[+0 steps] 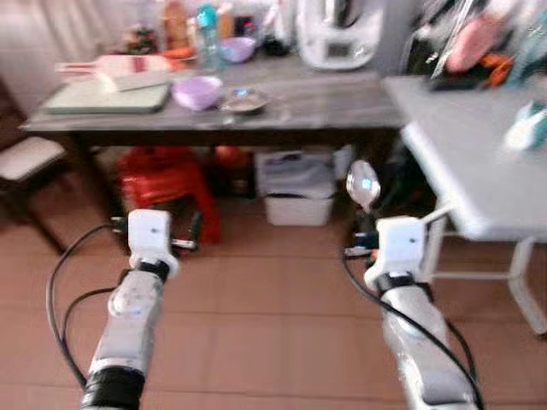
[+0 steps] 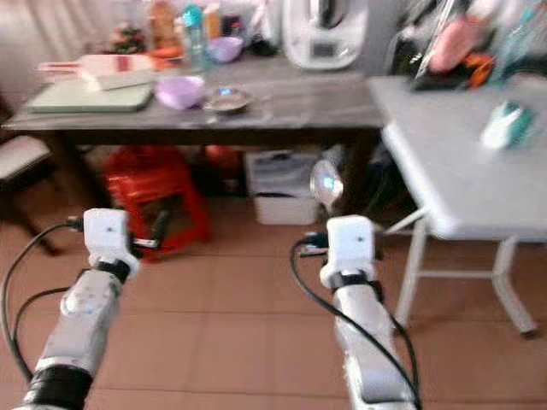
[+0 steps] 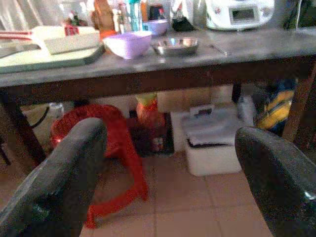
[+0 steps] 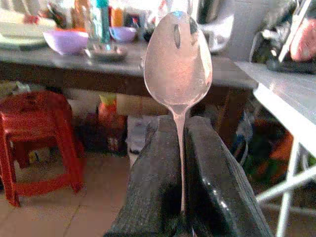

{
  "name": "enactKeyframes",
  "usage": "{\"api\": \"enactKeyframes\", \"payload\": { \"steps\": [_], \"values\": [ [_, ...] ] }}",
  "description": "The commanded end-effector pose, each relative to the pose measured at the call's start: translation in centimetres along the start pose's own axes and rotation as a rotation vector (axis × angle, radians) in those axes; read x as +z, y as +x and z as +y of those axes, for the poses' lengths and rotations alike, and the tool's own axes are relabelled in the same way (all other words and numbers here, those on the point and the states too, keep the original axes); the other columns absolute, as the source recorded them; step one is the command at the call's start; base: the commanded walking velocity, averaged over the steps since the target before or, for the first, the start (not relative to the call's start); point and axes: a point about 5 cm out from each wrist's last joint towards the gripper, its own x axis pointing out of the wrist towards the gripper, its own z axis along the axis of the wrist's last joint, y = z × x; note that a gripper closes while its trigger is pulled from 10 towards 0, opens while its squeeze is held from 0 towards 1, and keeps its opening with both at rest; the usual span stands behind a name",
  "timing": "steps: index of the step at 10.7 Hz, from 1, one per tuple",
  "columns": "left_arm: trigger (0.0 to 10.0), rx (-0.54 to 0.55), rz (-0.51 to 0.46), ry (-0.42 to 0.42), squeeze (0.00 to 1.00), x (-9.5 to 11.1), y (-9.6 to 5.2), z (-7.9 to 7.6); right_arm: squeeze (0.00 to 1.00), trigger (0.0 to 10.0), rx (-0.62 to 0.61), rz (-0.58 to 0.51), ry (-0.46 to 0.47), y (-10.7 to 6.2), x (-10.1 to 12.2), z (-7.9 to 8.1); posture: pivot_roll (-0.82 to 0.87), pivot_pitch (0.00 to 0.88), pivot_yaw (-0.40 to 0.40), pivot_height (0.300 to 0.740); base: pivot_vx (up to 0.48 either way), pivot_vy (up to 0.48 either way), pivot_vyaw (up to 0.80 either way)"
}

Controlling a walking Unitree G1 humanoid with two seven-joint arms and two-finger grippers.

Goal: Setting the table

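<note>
Holding the spoon (image 4: 178, 59) upright by its handle, bowl up, your right gripper (image 4: 180, 168) sits centre-right of the frame with the dark table (image 1: 325, 107) ahead at upper centre, while your left gripper (image 3: 173, 163) stands spread and carries nothing.

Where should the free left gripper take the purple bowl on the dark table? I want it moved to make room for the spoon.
Grip the purple bowl by its rim, coming down from above with one finger inside and one outside. It stands upright and open, and its flared wall looks too wide to span. Take the near rim; the metal dish sits close on its right. The left gripper is open.
</note>
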Motion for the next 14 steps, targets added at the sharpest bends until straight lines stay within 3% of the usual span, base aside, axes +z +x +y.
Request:
{"api": "enactKeyframes", "payload": {
  "steps": [1,3,14],
  "values": [
    [10.0,-0.002,-0.011,0.007,0.0,0.4,0.1,0.2,0.0,10.0,-0.004,-0.031,0.001,0.2,0.7,-0.1,0.01,0.005,0.031,0.74,0.0,0.0,0.0],
    [10.0,-0.019,-0.014,0.0,0.0,0.2,0.0,-0.2,0.0,10.0,-0.002,-0.038,0.002,0.2,0.8,0.0,0.01,0.005,0.031,0.74,0.131,0.0,0.46],
    [10.0,-0.057,-0.032,-0.02,0.0,0.6,0.5,-1.3,0.0,10.0,0.004,-0.059,0.018,0.4,1.1,0.2,0.0,0.002,0.036,0.74,0.302,0.0,0.0]
  ]
}}
